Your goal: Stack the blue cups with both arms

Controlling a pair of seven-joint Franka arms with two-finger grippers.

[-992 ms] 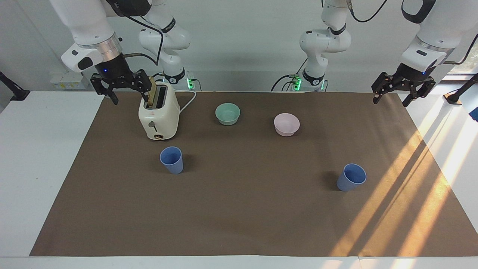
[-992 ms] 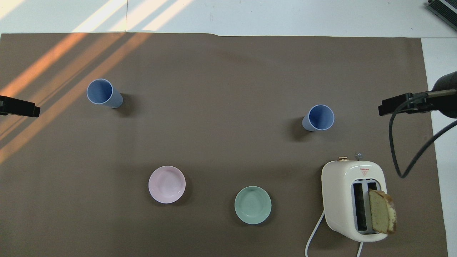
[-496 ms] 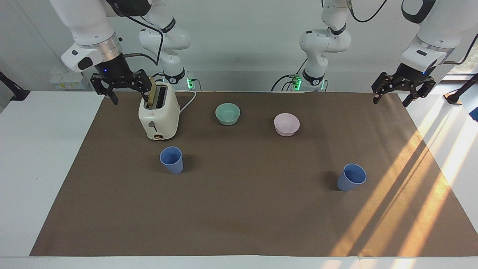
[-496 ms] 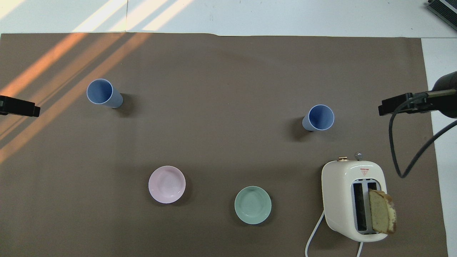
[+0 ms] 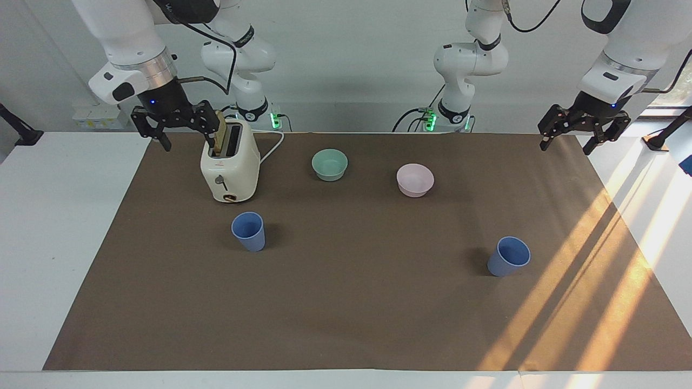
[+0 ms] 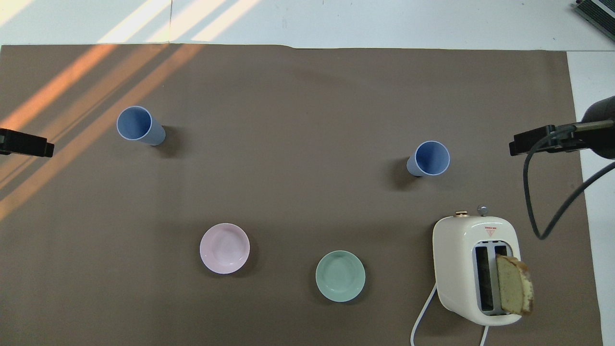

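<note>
Smooth tapered blue cups [image 5: 248, 230] [image 5: 508, 256] upright, apart; left gripper [image 5: 581, 131], right gripper [image 5: 172, 123] splayed, empty.

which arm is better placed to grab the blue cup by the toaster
Right. The right gripper hangs open beside the toaster, at that blue cup's end; the left gripper hangs open at the table's other end.

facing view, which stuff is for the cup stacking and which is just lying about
For the job:
- blue cup near the toaster
- blue cup toward the left arm's end

Just lying about:
- toaster with bread slice
- mint-green bowl
- pale pink bowl
</note>
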